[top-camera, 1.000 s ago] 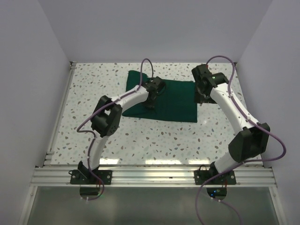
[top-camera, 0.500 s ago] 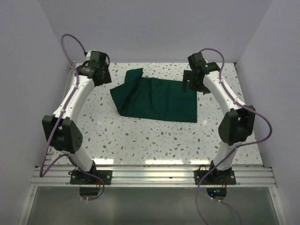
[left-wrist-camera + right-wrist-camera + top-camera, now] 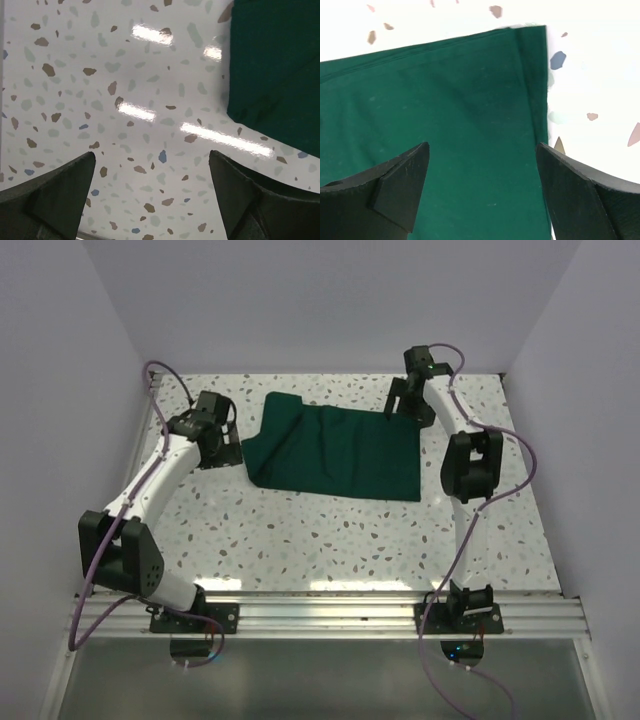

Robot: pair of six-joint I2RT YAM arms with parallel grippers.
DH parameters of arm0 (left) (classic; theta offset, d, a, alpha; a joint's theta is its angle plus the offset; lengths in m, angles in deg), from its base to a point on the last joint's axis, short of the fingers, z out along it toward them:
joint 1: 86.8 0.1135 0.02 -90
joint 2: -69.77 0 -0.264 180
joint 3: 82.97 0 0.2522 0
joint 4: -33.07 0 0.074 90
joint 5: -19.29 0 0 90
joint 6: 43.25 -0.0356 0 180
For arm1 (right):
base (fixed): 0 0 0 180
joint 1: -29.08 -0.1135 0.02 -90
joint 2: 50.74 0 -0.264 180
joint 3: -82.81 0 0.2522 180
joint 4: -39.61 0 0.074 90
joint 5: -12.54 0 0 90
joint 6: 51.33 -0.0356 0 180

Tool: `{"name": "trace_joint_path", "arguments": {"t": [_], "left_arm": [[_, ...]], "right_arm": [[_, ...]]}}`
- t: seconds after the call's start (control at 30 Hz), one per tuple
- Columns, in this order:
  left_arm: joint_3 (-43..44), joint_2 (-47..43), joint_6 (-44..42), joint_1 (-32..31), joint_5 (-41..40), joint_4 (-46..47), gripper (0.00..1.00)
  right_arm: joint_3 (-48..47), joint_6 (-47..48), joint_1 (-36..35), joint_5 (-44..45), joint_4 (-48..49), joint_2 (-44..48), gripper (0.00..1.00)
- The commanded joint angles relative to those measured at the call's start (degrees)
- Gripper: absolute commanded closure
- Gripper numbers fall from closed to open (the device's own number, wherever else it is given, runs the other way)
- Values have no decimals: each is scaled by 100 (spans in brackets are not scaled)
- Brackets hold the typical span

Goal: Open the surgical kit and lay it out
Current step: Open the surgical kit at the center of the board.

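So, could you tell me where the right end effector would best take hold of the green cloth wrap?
Probably its far right corner, pinched from above: the green cloth wrap lies flat on the table, its layered edges meet there, and the open right end effector hangs over it.

The cloth wrap lies on the surface, between the left jaws and the right jaws. The left jaws sit just beside the wrap's left edge, over bare surface. In the left wrist view, the wrap lies ahead of the jaws and to their right, outside the gap. Only bare surface lies between the two jaws.

The right jaws sit over the wrap's far right corner. In the right wrist view, the wrap fills the gap between the jaws and extends ahead and to their left. Its corner lies ahead, in line with the right-hand jaw, with bare surface beyond it and to its right.
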Motion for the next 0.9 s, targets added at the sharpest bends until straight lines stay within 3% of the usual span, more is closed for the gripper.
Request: {"name": "trace_joint_path", "arguments": {"t": [0.0, 0.13, 0.23, 0.43, 0.53, 0.77, 0.83, 0.87], "left_arm": [[59, -171, 59, -316, 498, 782, 0], [771, 744, -178, -643, 286, 1001, 0], [1263, 1517, -21, -250, 697, 1203, 0], [904, 1844, 226, 210, 1367, 2362, 0], [1105, 2256, 208, 289, 1516, 2495, 1], [1167, 2880, 525, 526, 2123, 2935, 10], [1185, 2995, 542, 526, 2149, 2909, 15], [1194, 3100, 569, 526, 2149, 2909, 22]], "right_arm": [[-315, -183, 132, -328, -100, -44, 10], [159, -280, 141, -635, -13, 280, 11], [1045, -376, 150, -759, 206, 919, 11], [2427, -412, 150, -926, 471, 2064, 12], [2840, -394, 132, -927, 427, 2548, 12], [3210, -175, 141, -540, -21, 3111, 12], [3298, -140, 141, -443, -74, 3269, 12], [3377, -131, 132, -408, -74, 3305, 12]]}}
